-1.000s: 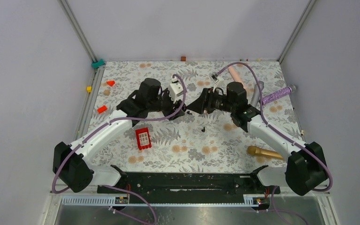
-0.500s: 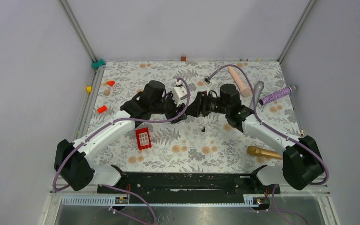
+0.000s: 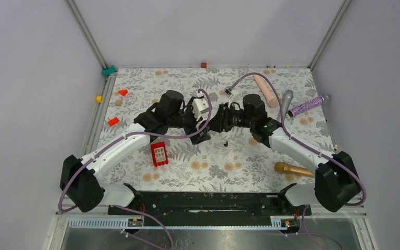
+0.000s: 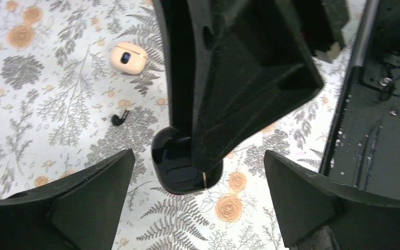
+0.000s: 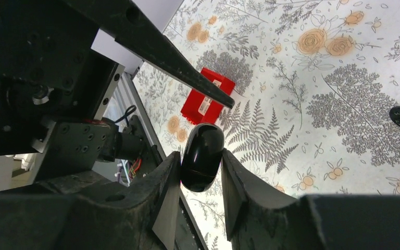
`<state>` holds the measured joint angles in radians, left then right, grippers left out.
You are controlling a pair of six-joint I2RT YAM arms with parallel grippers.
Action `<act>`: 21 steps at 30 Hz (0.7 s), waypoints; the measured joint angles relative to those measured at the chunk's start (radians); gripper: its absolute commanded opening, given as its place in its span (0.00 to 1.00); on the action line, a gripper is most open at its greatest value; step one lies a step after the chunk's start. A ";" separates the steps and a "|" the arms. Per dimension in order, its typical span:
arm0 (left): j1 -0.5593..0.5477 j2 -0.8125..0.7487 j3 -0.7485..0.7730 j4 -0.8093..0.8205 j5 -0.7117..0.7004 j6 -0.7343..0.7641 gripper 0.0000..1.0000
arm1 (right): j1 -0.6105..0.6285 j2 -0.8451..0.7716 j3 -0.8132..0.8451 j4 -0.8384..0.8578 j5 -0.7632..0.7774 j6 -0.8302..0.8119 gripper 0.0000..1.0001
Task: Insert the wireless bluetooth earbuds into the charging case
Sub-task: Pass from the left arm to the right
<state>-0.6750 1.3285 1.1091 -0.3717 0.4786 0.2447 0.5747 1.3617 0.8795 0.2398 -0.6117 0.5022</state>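
Right gripper (image 5: pixel 202 174) clamps the black charging case (image 5: pixel 203 148); left gripper (image 4: pixel 198 156) spread wide, flanking it; one earbud (image 4: pixel 118 119) lies on the table (image 4: pixel 57 83), near, apart.

In the left wrist view the charging case (image 4: pixel 182 172) is half covered by a black finger in front, its top unseen; both fingers of the left hand (image 4: pixel 198 153) are cut off by the lower edge; from above the case is hidden beneath the right hand (image 3: pixel 214 123), and the earbud (image 3: pixel 225 142) is small but can be made out; in the right wrist view a finger hides part of the red block (image 5: pixel 200 110).
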 measured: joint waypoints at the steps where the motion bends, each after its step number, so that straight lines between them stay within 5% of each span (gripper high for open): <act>1: 0.000 -0.001 0.000 -0.001 0.021 0.003 0.99 | 0.000 -0.004 0.000 -0.009 0.000 -0.011 0.19; 21: 0.084 -0.038 0.063 -0.289 0.521 0.223 0.92 | 0.002 -0.215 0.033 -0.266 -0.240 -0.498 0.17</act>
<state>-0.5911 1.2907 1.1721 -0.6609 0.9993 0.4679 0.5762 1.1469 0.9127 -0.0265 -0.8516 0.0040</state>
